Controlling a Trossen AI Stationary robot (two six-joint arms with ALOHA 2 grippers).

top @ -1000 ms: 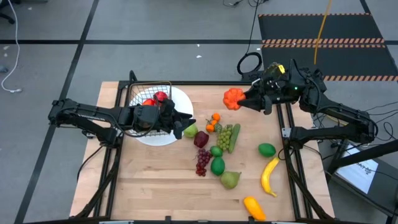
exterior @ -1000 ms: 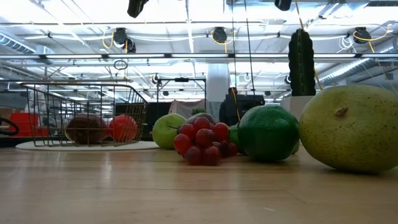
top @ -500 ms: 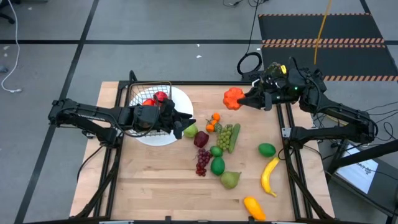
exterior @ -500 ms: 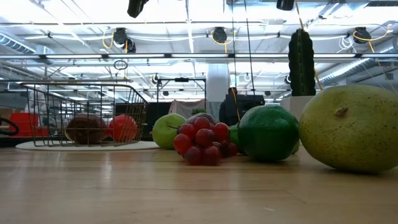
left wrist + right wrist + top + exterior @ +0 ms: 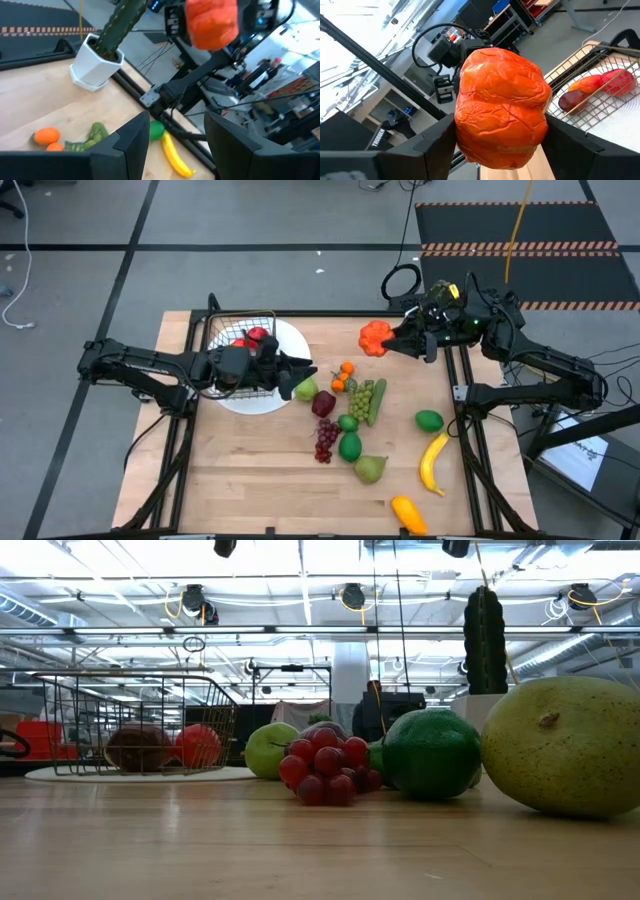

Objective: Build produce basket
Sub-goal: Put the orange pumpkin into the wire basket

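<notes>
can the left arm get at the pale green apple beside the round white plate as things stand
Probably yes: the left gripper hangs open and empty well above the pale green apple, with nothing between them. The right gripper is off holding the orange pepper.

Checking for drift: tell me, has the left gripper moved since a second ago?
Yes, slightly. The left gripper has edged upward.

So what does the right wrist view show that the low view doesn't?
Only the right wrist view: the right hand shut on an orange pepper, held up in the air.
Only the low view: grapes, a lime, a pear and the cactus.
Both: the basket on the white plate, with red fruit in it.
</notes>
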